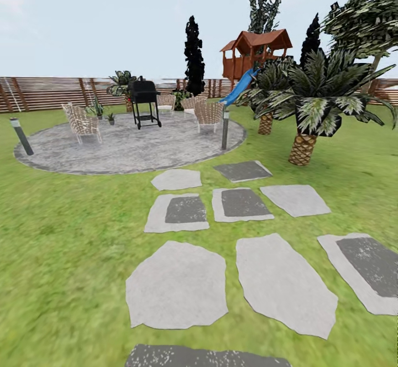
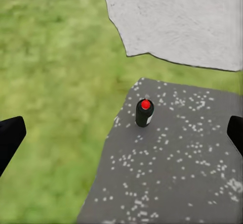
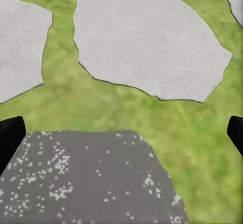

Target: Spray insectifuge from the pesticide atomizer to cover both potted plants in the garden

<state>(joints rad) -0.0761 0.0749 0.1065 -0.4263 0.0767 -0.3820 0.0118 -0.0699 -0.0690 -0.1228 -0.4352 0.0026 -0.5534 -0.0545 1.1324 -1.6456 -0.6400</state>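
Note:
The pesticide atomizer stands upright on a dark speckled stepping stone, seen from above: red top, dark body, a white patch on its side. My left gripper hovers above it, open, its black fingertips wide apart with the bottle between them and well below. My right gripper is open over the same kind of dark stone and grass, holding nothing. Far off, two small potted plants stand at the back left of the round patio in the garden.
Pale and dark stepping stones lead across the lawn to the patio. A black grill, wicker chairs and grey bollard lamps stand on or around it. Palms rise at the right; a slat fence closes the back.

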